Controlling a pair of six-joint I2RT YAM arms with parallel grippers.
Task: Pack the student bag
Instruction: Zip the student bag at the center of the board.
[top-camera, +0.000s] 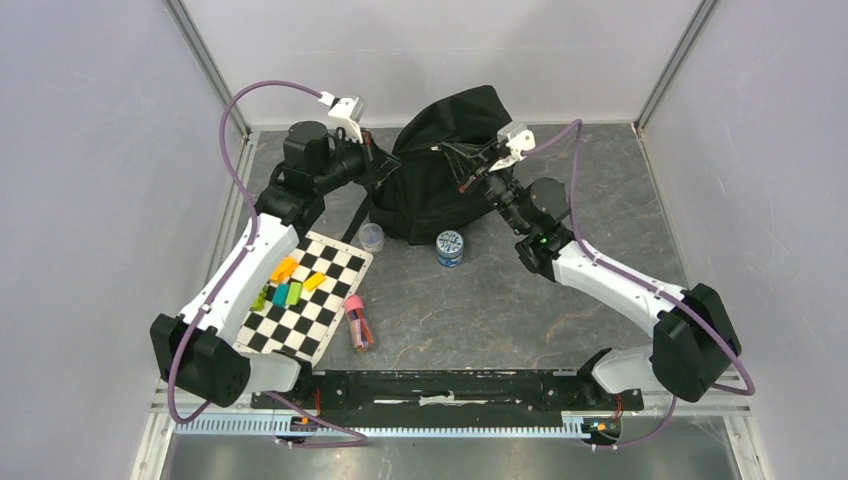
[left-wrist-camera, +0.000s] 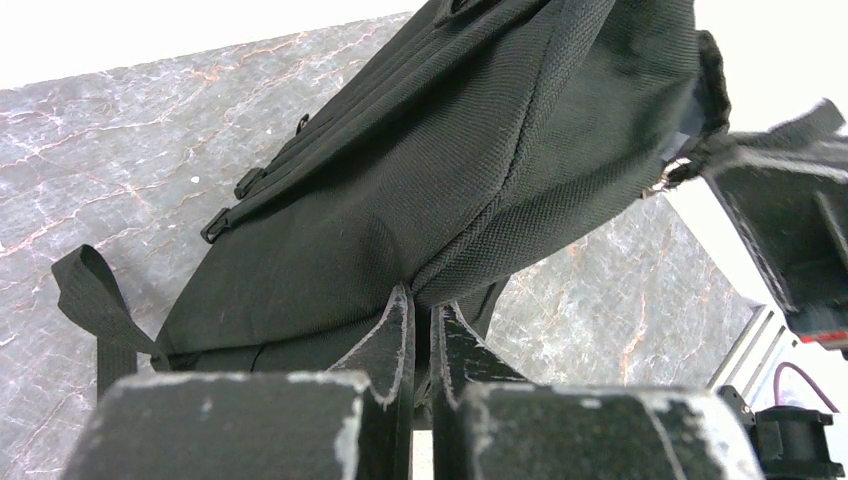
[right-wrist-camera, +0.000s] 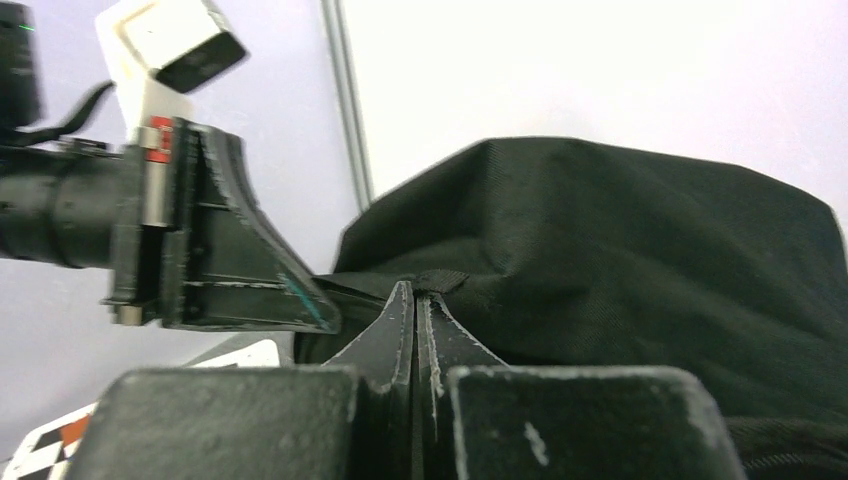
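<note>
The left gripper (left-wrist-camera: 422, 300) has its two fingers pressed close, pinching a fold of the student bag (left-wrist-camera: 450, 150). The black bag slumps on the grey stone table (left-wrist-camera: 120, 150). A strap (left-wrist-camera: 95, 295) lies at its left. On the right, the right gripper (left-wrist-camera: 720, 168) touches the bag beside a small metal ring (left-wrist-camera: 672, 176).

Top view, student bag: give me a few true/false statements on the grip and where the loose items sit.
1. Left jaws and right jaws are both shut on the student bag. True.
2. The checkered board lies right of the bag. False: it lies on the left side of the table.
3. The coloured blocks lie on the board. True.
4. The blue-lidded jar is inside the bag. False: it stands on the table in front of the bag.
</note>
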